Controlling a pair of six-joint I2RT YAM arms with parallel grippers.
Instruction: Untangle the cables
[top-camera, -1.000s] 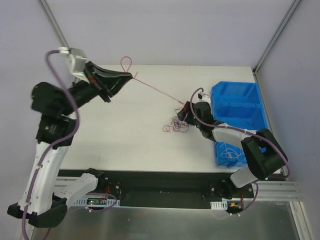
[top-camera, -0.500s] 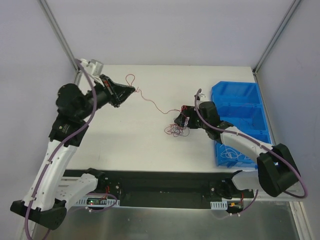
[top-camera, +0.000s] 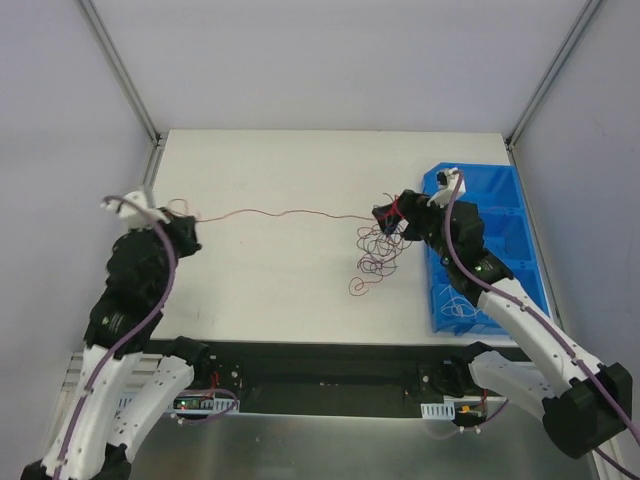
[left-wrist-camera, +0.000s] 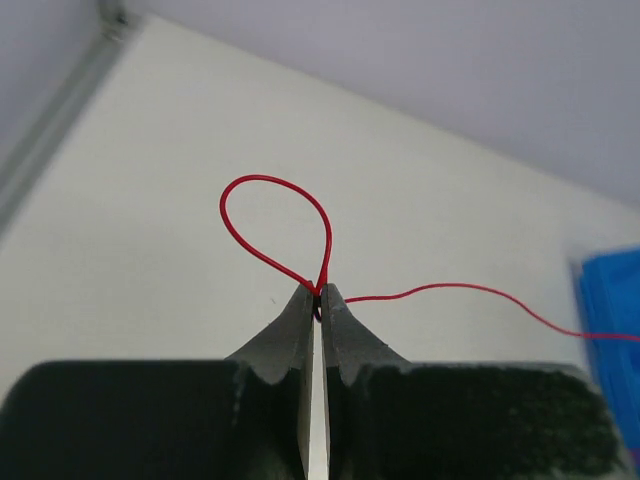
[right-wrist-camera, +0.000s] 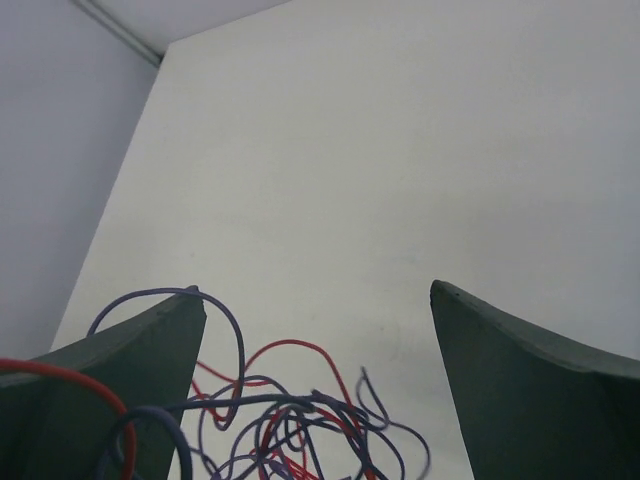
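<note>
The cables (top-camera: 378, 248) hang as a loose tangle of red and dark purple strands from my right gripper above the white table (top-camera: 290, 160), just left of the blue bin. One red cable (top-camera: 290, 212) runs out of the tangle in a long line to the left. My left gripper (top-camera: 192, 228) is shut on its end, and in the left wrist view a red loop (left-wrist-camera: 275, 228) stands above the closed gripper (left-wrist-camera: 318, 293). My right gripper (right-wrist-camera: 316, 291) stands wide open over the tangle (right-wrist-camera: 290, 420). A purple loop hangs over its left finger (right-wrist-camera: 150, 370). In the top view the right gripper (top-camera: 388, 217) sits at the tangle's upper right edge.
A blue bin (top-camera: 490, 225) with compartments stands at the table's right side, with thin white wire in its near compartment (top-camera: 458, 305). Metal frame posts (top-camera: 120, 70) rise at the back corners. The bin's edge (left-wrist-camera: 612, 300) shows at the right of the left wrist view.
My left arm swung from the back left down toward the near left, drawing the red cable into a long line. My right gripper opened wide and moved right toward the bin with the tangle.
</note>
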